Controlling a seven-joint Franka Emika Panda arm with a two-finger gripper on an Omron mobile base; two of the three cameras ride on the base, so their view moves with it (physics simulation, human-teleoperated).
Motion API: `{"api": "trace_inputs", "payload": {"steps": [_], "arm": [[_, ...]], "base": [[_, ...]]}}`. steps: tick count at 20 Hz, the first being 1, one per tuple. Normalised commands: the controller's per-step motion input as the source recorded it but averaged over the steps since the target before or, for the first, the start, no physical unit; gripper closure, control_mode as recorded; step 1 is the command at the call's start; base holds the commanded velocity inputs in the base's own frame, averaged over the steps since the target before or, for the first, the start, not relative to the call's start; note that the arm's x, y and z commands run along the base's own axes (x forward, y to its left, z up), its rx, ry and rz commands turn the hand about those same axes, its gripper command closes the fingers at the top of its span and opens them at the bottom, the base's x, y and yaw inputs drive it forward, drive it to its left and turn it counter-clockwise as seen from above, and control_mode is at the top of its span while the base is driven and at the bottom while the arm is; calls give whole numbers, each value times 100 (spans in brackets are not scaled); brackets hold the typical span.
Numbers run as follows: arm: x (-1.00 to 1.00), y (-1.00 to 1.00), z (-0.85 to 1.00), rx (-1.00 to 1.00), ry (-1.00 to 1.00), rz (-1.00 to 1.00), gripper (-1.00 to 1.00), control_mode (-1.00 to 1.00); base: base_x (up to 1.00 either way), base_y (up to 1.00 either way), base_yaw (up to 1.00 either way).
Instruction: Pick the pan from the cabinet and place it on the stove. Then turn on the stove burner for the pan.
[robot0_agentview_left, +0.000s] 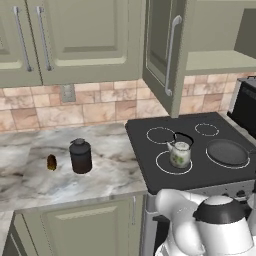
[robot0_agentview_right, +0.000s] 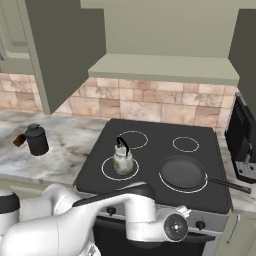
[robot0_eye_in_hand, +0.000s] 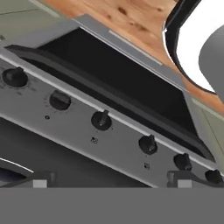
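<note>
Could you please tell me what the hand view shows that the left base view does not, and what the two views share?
The hand view alone gives a close look at the row of black knobs on the stove's silver front panel, the dark oven door and the wood floor. The left base view alone shows the pan on the widest ring, the kettle, the open cabinet and a dark jar on the counter. Both show the stove.
</note>
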Motion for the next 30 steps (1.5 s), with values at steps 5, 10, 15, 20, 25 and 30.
{"api": "trace_inputs", "payload": {"steps": [5, 10, 15, 20, 25, 30], "arm": [[-23, 19, -13, 12, -12, -4, -100, -100], [-8, 50, -8, 9, -11, -12, -100, -100], [0, 25, -1, 5, -9, -14, -100, -100], [0, 13, -11, 1, -7, -16, -100, -100], [1, 5, -28, 0, -11, -16, -100, -100], [11, 9, -21, 0, -17, -12, -100, -100]], "base": [[0, 0, 0], [0, 0, 0], [0, 0, 0], [0, 0, 0], [0, 0, 0], [0, 0, 0]]}}
